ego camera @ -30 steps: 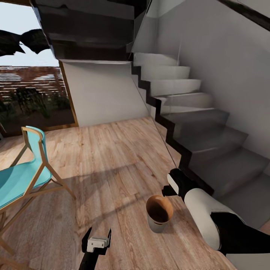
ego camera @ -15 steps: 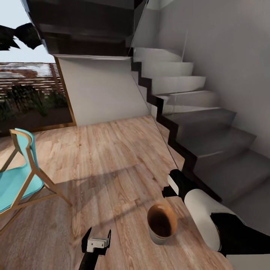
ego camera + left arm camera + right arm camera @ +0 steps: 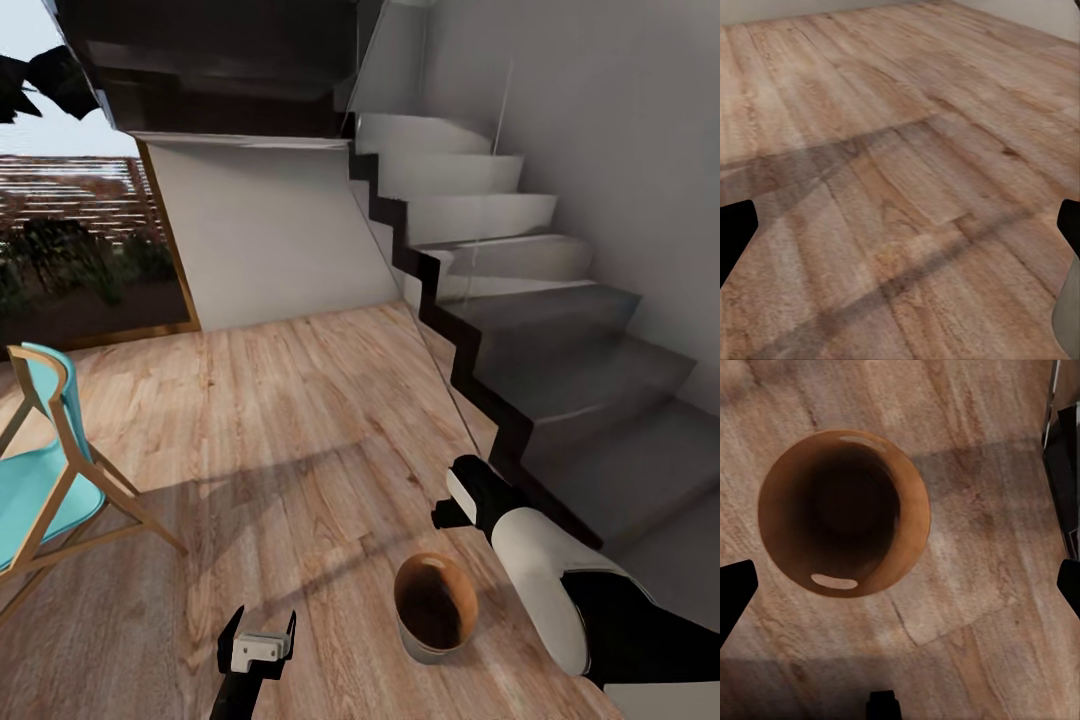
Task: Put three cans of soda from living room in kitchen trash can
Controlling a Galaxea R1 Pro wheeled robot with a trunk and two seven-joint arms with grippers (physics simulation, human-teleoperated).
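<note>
In the head view, the tash can (image 3: 434, 612) stands upright on the wood-plank floor (image 3: 290, 420), low in the picture and right of centre, close to the foot of a grey staircase (image 3: 540, 330) that climbs along the right-hand wall. Its copper-brown inside is dark and nothing can be made out within it. The right arm (image 3: 540, 585), white with black joints, reaches in from the lower right, and its wrist end lies just beside the bin's rim on the stair side; its jaws cannot be made out here. The left gripper (image 3: 258, 640) hangs over bare floor at the bottom edge, left of the bin and apart from it, its two dark fingers spread with nothing between them. A turquoise chair (image 3: 45, 480) with a pale wooden frame stands at the left edge, and behind it a large window (image 3: 80, 240) looks onto a fence and shrubs.

The left wrist view looks down on wood planks (image 3: 892, 172) crossed by long shadows. The black fingertips (image 3: 733, 236) sit at the two opposite edges of the picture, wide apart, holding nothing. A sliver of pale grey (image 3: 1066, 319) shows at one corner.

The right wrist view looks straight down into the tash can (image 3: 791, 562): a round copper-brown rim around a dark hollow, with floor (image 3: 967, 607) all round it. The right gripper's dark fingertips (image 3: 735, 592) stand far apart at the two sides of the picture, jaws spread and empty, above the floor just beside the bin's mouth. The dark edge of the stairs (image 3: 1066, 472) runs along one side.
</note>
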